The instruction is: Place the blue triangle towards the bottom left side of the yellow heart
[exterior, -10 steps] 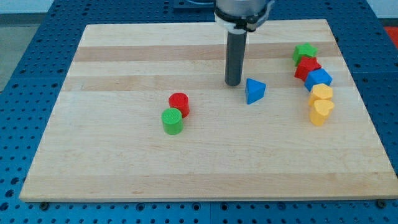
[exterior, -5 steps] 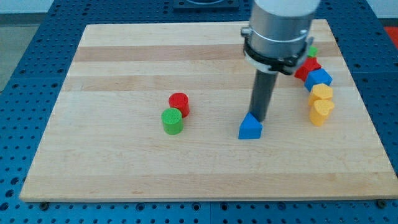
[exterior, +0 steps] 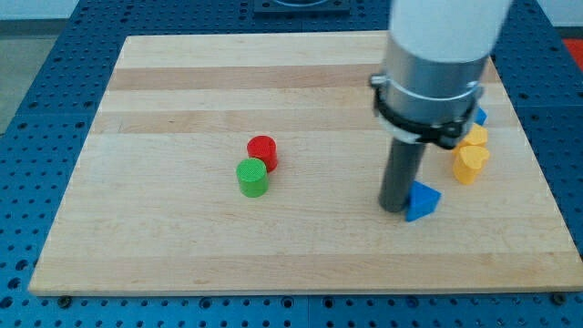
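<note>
Triangle (exterior: 421, 201), blue, is pressed by my tip (exterior: 393, 209) from the view's left, no hand being fitted, and is still being pushed towards its place below-left of the heart (exterior: 470, 161), with a gap left to close.

A pale wooden worktop (exterior: 182, 237) with lighter and darker plank stripes lies on a blue perforated base (exterior: 36, 109) that shows around its edges. Left of the worktop's middle stand 2 ribbed plastic cylinders: a red cylinder (exterior: 262, 150) and, touching it on the lower-left side, a green cylinder (exterior: 252, 177). At the view's right, a small corner of another blue block (exterior: 479, 116) shows, its shape unclear, and just below it a second yellow block (exterior: 475, 137), partly covered, of a shape that cannot be made out.
</note>
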You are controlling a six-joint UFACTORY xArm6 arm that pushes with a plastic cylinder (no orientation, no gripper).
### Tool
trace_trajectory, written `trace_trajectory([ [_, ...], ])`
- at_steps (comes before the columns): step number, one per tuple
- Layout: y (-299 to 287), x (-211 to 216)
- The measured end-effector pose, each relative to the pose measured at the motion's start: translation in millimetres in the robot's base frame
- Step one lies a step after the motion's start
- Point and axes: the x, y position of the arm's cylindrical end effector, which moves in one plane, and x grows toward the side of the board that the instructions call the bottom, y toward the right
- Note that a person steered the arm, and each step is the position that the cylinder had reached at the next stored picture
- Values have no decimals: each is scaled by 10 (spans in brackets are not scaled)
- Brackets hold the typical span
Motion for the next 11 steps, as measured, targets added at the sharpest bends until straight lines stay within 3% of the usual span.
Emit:
trace_trajectory([
  [1, 194, 30],
  [3, 326, 653],
  [6, 306, 123],
  [8, 300, 79],
  [11, -278, -90],
])
